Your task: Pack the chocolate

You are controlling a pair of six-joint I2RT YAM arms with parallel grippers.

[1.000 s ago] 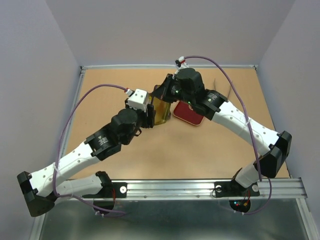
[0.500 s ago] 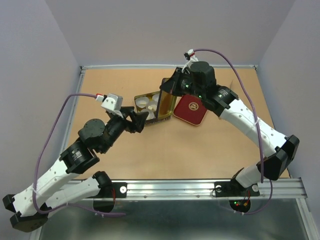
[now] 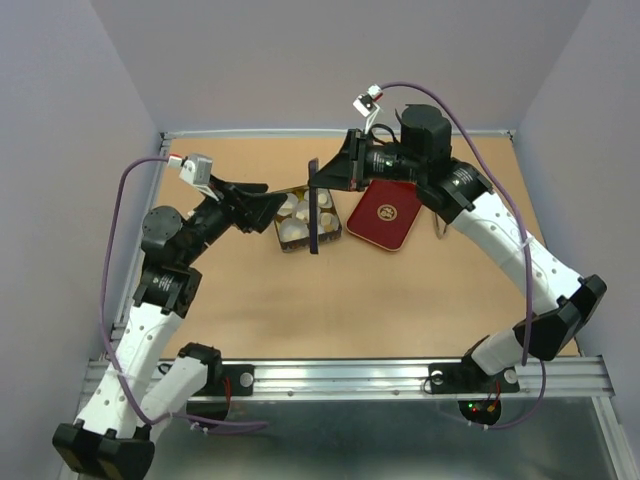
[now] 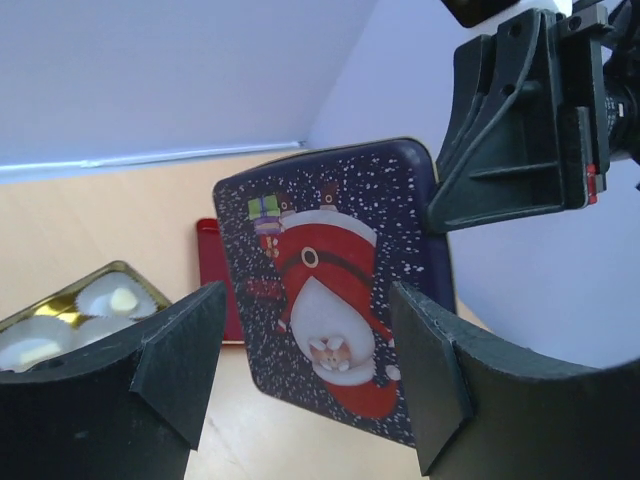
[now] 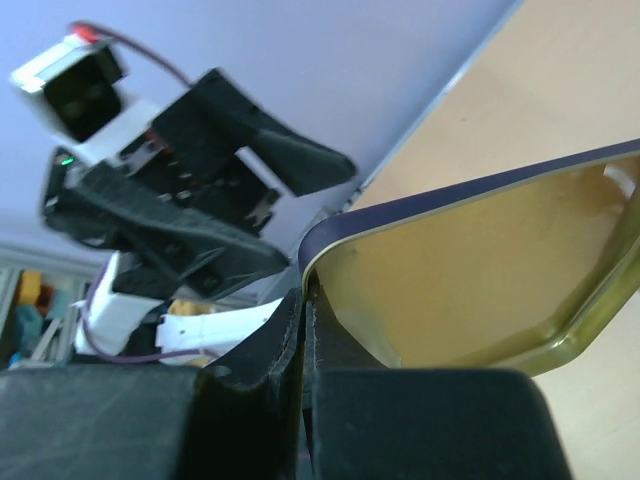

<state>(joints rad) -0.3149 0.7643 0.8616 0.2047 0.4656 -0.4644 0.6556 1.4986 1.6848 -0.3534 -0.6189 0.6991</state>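
Top external: the right gripper (image 3: pixel 325 187) is pinching the lid (image 3: pixel 314 215) by its top rim. The lid stands on edge over the right side of the gold tin (image 3: pixel 289 247), centre frame. We can't tell whether its lower edge touches the tin.

Right wrist: jaws are pressed together on the lid's rolled rim, with the gold inside face toward that camera. We read the thin edge grip as leaving the whole face free to tip down flat.

Left wrist: the Santa print faces us, mid frame. The left gripper (image 3: pixel 268 204) is spread wide with nothing in it, its fingers (image 4: pixel 180 350) framing the lid without contact. It sits just left of the tin, probably clear of the closing path or ready to steady the tin.

The chocolate (image 4: pixel 122 298) sits in the paper cups (image 4: pixel 90 292) inside the tin, lower left of the left wrist view. Loading looks done and closing is the step left, though we can't count the pieces from here.

The red tray (image 3: pixel 385 215) lies flat on the table (image 3: pixel 420 290), right of the lid and out of the way.

Risk: the lid could come down skewed and catch a cup edge.
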